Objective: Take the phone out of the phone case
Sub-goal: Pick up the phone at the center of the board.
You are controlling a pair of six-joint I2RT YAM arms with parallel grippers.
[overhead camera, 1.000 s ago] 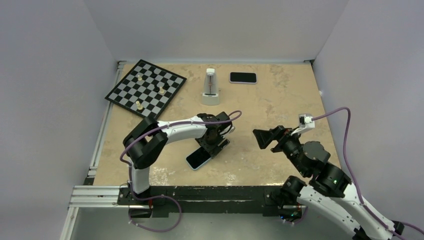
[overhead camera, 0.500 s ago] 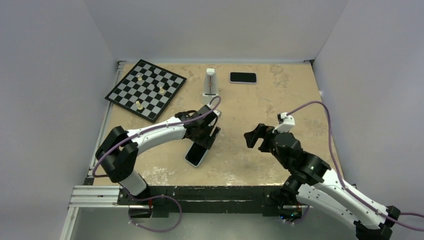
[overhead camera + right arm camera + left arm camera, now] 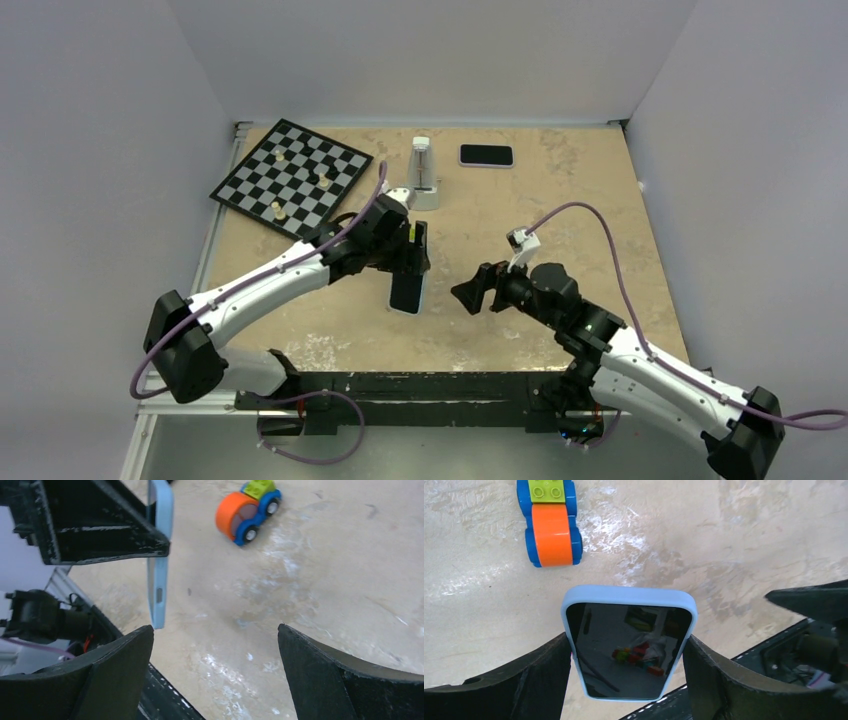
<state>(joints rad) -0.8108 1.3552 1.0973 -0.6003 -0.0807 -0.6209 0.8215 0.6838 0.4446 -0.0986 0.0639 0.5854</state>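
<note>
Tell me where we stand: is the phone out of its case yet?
Done: the left hand grips the phone by its sides, held up off the table. In hand: the right hand is open beside the blue case, not touching it. Left: the phone is not yet out; the case wraps its edges, so pulling them apart remains.

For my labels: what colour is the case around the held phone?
The phone case is light blue; left wrist view shows it best.
</note>
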